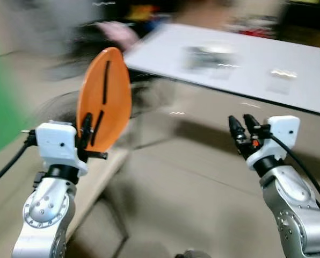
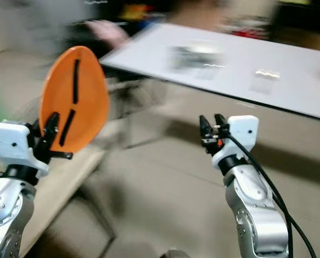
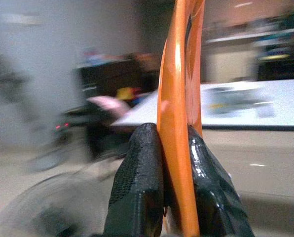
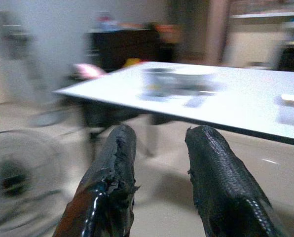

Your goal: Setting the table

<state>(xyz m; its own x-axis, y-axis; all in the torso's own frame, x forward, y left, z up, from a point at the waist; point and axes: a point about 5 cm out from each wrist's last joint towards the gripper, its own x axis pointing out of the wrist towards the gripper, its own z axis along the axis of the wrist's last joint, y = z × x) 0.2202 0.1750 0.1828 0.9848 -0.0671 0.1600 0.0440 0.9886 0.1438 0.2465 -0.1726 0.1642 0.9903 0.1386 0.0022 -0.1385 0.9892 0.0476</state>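
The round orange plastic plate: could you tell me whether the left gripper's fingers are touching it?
Touching. The left wrist view shows the two black fingers pressed against both faces of the round orange plastic plate, with the left gripper holding it upright on edge.

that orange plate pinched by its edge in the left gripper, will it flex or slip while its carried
The round orange plate probably stays stiff: it stands on edge above the left gripper without sagging. It looks thin, so likely light. Its surface seems smooth, and only the rim sits between the black fingers, so it may pivot or slip.

Table (image 1: 289, 91) items blurred; background smeared, unreadable.
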